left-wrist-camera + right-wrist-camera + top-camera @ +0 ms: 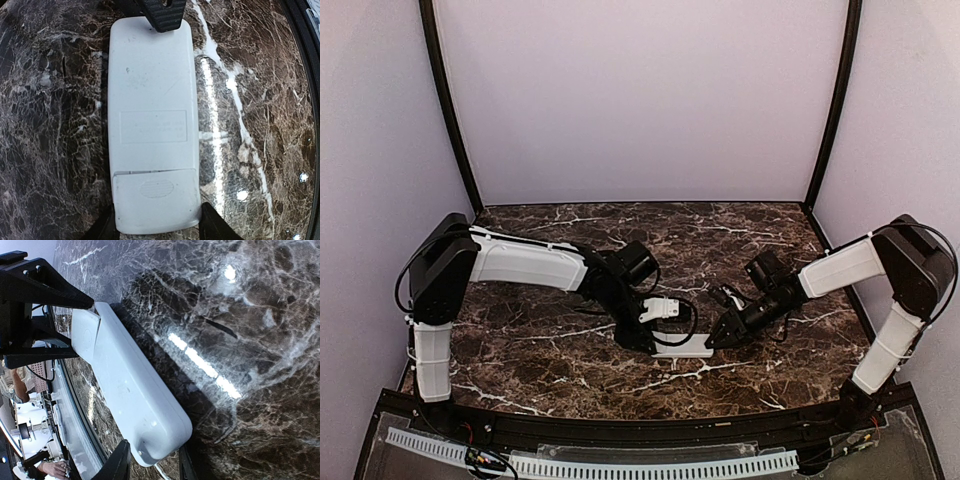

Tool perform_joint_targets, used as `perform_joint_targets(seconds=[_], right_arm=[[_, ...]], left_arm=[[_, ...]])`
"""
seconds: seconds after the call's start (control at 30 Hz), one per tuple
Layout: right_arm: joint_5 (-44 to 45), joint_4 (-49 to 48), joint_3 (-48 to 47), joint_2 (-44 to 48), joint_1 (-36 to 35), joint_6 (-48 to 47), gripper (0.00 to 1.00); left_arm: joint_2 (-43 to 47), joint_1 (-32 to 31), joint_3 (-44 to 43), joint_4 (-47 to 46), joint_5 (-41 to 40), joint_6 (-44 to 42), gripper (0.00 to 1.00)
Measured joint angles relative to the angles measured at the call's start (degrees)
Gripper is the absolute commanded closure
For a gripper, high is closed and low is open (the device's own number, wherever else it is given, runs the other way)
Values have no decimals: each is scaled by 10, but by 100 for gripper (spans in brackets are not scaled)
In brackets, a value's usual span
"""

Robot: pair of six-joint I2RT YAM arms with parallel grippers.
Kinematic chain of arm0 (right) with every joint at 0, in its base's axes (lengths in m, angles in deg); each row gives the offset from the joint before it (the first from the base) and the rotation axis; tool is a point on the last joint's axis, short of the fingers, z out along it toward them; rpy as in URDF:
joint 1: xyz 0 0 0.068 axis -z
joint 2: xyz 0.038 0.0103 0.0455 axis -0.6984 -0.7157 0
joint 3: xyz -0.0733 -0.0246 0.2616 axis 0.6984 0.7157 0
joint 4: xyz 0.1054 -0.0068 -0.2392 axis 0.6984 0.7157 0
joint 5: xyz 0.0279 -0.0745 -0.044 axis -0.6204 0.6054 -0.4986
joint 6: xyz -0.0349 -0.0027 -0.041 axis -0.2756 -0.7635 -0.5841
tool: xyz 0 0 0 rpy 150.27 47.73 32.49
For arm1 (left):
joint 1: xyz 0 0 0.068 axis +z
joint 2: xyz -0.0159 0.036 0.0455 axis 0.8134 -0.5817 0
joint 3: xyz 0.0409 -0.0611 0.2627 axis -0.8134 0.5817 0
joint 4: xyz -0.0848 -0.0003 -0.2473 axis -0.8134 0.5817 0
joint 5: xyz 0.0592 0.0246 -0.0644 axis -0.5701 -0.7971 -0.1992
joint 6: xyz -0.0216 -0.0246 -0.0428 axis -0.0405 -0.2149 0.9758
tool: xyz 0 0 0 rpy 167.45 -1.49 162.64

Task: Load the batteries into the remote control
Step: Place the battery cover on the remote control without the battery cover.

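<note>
The remote control (686,349) lies back up on the dark marble table, between my two grippers. In the left wrist view its plain white back (152,100) fills the middle, and the battery cover (156,200) is in place with a thin gap at its seam. My left gripper (157,222) is shut on the cover end, one finger on each long side. My right gripper (150,462) is shut on the opposite end of the remote (135,400); one of its fingers (165,15) shows at the top of the left wrist view. No batteries are in view.
Black cables (682,318) loop over the table just behind the remote. The black front rail (620,430) runs close in front of it. Purple walls and two dark posts (450,110) enclose the back of the table.
</note>
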Motion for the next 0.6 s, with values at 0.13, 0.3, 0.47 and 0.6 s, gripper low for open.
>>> perform_joint_targets(seconds=[0.13, 0.3, 0.47, 0.6], right_arm=[[-1, 0, 0, -1, 0, 0, 67], [-1, -1, 0, -1, 0, 0, 67], [-1, -1, 0, -1, 0, 0, 67], [-1, -1, 0, -1, 0, 0, 67]], left_arm=[[0, 0, 0, 0, 1, 0, 51], [0, 0, 1, -2, 0, 0, 50], [0, 0, 3, -5, 0, -4, 49], [0, 1, 3, -5, 3, -12, 49]])
